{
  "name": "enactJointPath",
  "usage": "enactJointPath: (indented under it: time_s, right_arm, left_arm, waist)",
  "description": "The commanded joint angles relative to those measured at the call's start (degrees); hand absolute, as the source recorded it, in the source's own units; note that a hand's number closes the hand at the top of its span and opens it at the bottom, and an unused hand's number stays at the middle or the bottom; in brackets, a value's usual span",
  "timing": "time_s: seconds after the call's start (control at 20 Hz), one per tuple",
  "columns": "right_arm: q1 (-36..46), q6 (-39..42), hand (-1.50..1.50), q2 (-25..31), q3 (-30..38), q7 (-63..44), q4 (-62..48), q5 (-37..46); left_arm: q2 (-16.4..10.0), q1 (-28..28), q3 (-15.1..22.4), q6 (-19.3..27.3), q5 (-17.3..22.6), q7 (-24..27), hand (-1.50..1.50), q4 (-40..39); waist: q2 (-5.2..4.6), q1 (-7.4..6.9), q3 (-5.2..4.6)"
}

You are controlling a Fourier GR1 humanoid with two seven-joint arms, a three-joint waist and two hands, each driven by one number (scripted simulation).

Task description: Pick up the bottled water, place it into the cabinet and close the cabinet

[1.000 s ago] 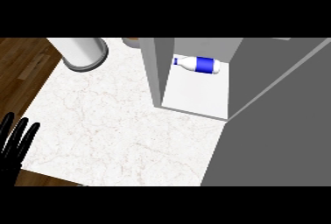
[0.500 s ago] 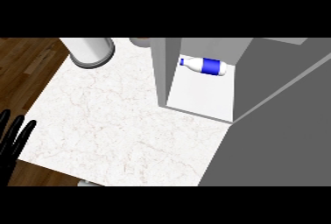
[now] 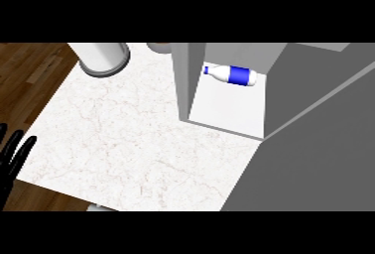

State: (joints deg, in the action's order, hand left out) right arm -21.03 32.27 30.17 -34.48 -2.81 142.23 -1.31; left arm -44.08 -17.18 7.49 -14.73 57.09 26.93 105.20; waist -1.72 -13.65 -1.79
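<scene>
Here, bottled water (image 3: 230, 75): on its side inside the cabinet (image 3: 183, 84), at 1 o'clock, near the back wall.
Cabinet door (image 3: 315, 158): swung open, filling 3 to 5 o'clock.
Left robot hand (image 3: 15, 154): at 8 o'clock by the left edge, fingers straight, slightly spread, holding nothing.
Tabletop (image 3: 132, 139): open marble between hand and cabinet; white canister (image 3: 102, 55) at the 11 o'clock corner.

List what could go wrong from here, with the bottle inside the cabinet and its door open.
The bottled water lies on its side on the cabinet floor, so it could roll when the door swings. The right hand is out of view, so its contact with the door cannot be checked.
</scene>
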Motion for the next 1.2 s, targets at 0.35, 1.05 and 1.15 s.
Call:
enactJointPath:
  time_s: [0.35, 1.05, 1.15]
  right_arm:
    - [1.4, -0.9, 1.50, -5.0, -6.9, -4.4, -2.3, -4.5]
    - [5.9, -3.9, 1.50, -8.6, 0.4, -6.8, -5.4, -6.4]
    - [8.3, -4.0, 1.50, -8.2, 2.0, -9.0, -5.9, -5.8]
  left_arm:
    - [-0.8, 0.5, -1.4, -1.8, 1.0, 0.0, -1.50, -1.2]
    - [-0.8, 2.3, -1.7, -3.3, 1.5, 0.0, -1.50, -1.7]
    - [-1.3, 2.2, -1.9, -3.0, 1.1, -0.4, -1.50, -2.2]
  waist:
    - [-2.14, -1.36, 0.17]
    - [-2.74, -2.44, 0.28]
    - [-2.35, -1.98, 0.36]
